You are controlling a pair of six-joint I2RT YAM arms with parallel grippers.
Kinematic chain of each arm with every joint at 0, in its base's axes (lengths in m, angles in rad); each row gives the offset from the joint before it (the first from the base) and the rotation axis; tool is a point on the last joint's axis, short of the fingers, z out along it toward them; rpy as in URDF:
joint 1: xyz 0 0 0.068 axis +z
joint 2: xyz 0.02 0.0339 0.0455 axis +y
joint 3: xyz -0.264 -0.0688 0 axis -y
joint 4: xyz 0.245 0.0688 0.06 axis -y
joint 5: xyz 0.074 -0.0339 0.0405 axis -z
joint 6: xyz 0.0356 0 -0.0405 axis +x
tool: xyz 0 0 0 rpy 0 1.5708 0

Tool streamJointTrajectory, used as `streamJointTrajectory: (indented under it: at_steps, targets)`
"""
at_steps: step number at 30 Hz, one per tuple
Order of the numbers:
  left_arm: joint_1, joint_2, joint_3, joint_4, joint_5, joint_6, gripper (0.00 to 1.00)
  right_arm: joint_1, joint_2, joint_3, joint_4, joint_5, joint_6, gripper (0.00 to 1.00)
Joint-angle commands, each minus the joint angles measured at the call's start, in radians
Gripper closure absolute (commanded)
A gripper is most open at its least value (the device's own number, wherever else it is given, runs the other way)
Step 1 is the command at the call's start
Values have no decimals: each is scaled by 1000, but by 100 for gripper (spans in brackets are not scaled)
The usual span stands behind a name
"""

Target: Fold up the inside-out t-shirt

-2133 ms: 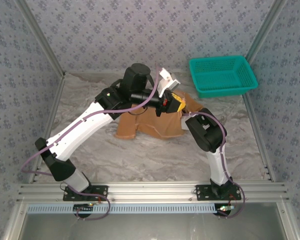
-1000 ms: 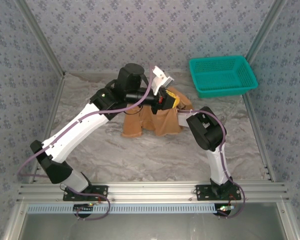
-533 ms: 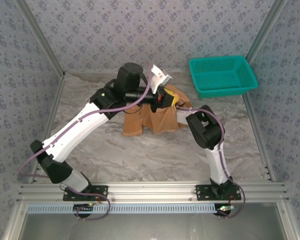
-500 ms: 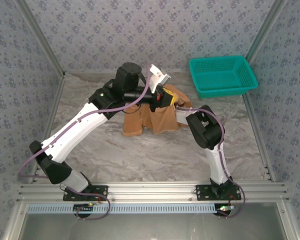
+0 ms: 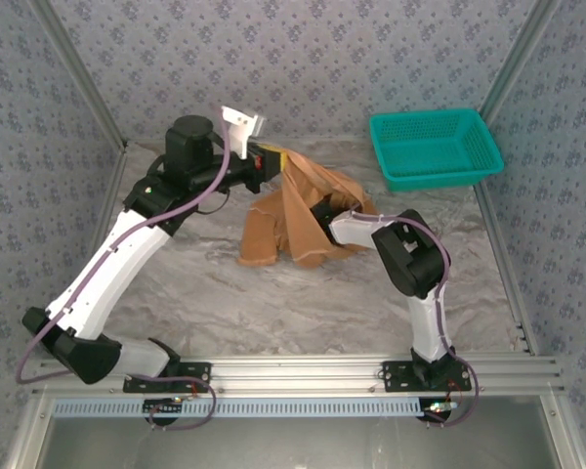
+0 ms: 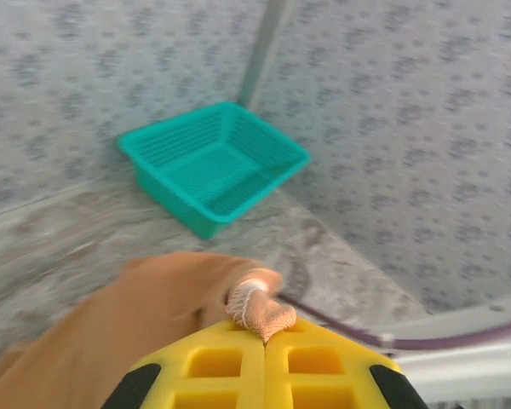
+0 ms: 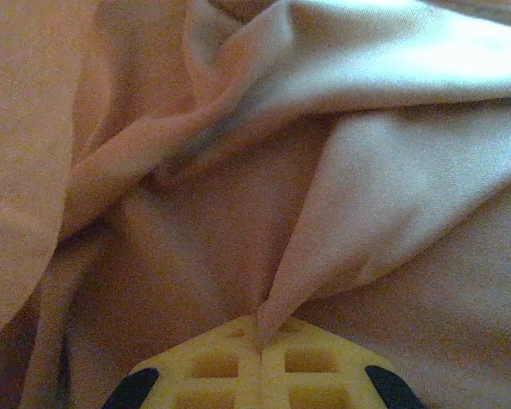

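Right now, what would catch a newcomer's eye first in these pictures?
The orange-tan t-shirt is drawn up off the far middle of the table, a bunched edge pinched in the shut left gripper and a fold clamped in the right gripper lower down. A teal basket sits in the far right corner.

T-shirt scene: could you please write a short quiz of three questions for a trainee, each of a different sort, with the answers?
1. True or false: the left gripper is shut on the t-shirt and holds part of it lifted.
2. Where does the teal basket stand? A: far right corner. B: near left corner. C: on top of the t-shirt.
3. What does the right gripper pinch?
Key: 1 true; 2 A; 3 a fold of the t-shirt.
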Motion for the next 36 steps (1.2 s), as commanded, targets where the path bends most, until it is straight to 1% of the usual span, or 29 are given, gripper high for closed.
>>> streamJointTrajectory:
  at_steps: [1, 6, 8, 12, 16, 20, 21, 24, 28, 33, 36]
  targets:
    - [89, -55, -45, 37, -103, -45, 100, -8, -74, -34, -87, -50, -26, 100]
    - [254, -89, -150, 69, -177, -98, 100, -18, -200, -100, -102, -54, -67, 100]
    - [300, -91, -186, 82, -192, -104, 100, -20, -252, -132, -99, -57, -81, 100]
    - [315, -53, -221, 84, -269, -81, 100, -14, -336, -146, -72, -113, -128, 100]
    - [315, 15, -237, 108, -282, -90, 100, 12, -363, -139, -59, -215, -150, 100]
    - [329, 90, -220, 98, -358, -94, 100, 25, -397, -168, -65, -241, -175, 100]
    - [339, 111, -210, 91, -365, -96, 100, 25, -397, -167, -93, -225, -176, 100]
    - [394, 139, -186, 86, -351, -131, 100, 20, -369, -154, -162, -151, -191, 100]
    - [470, 125, -180, 126, -261, -194, 100, 28, -314, -148, -182, -88, -205, 100]
    - [479, 123, -161, 153, -183, -219, 100, 62, -251, -102, -216, -79, -239, 100]
    - [479, 144, -167, 154, -205, -229, 100, 88, -264, -92, -209, -115, -276, 100]
